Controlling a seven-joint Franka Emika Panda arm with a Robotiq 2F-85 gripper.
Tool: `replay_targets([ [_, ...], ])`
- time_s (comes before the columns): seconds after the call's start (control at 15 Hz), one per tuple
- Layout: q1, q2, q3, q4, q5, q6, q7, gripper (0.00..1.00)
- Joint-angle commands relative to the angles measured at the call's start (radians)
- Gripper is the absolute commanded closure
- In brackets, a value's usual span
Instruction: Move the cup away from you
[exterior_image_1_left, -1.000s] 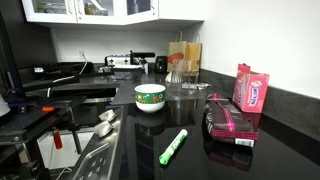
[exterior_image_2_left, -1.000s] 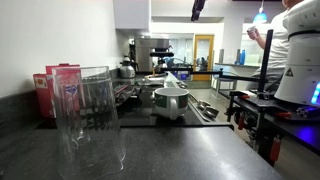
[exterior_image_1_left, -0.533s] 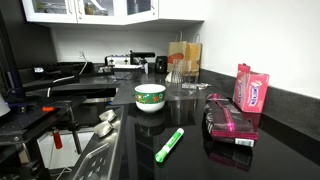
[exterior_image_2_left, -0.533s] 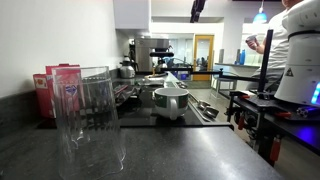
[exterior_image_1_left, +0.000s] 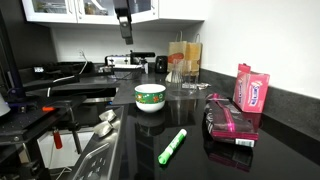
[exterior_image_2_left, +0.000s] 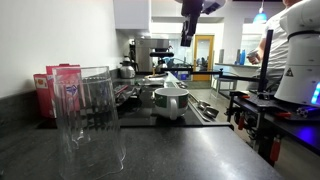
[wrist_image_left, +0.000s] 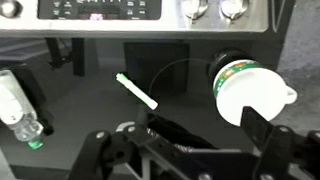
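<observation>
The cup, white with a green patterned band, stands on the black stove top in an exterior view. It also shows in another exterior view and at the right of the wrist view. My gripper hangs high above the stove top, behind and well above the cup; it also appears at the top of an exterior view. In the wrist view its fingers are spread wide and hold nothing. The right finger lies just below the cup in that picture.
A green marker lies in front of the cup. A pink box and a dark pink case sit beside it. Clear glassware stands behind, and a tall clear glass is close to one camera. A stove is under the cup and marker.
My gripper has come down into view at the top of both exterior views. The cup and marker have not moved.
</observation>
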Motion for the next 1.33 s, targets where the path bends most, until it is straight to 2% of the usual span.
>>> replay_targets([
  [0.0,-0.015,0.184,0.036,0.061,-0.095,0.054,0.096,0.0],
  [0.2,0.013,0.347,0.029,0.132,-0.121,0.013,0.105,0.0],
  [0.4,0.038,0.467,0.029,0.212,-0.074,0.001,0.077,0.0],
  [0.73,0.046,0.561,0.042,0.324,0.017,-0.022,0.032,0.0],
  [1.0,0.06,0.618,0.039,0.37,0.001,-0.076,0.029,0.0],
  [1.07,0.058,0.635,0.044,0.381,0.009,-0.091,0.014,0.05],
  [1.13,0.061,0.648,0.045,0.388,0.004,-0.095,0.007,0.27],
  [1.27,0.061,0.671,0.05,0.402,0.006,-0.089,-0.018,0.31],
])
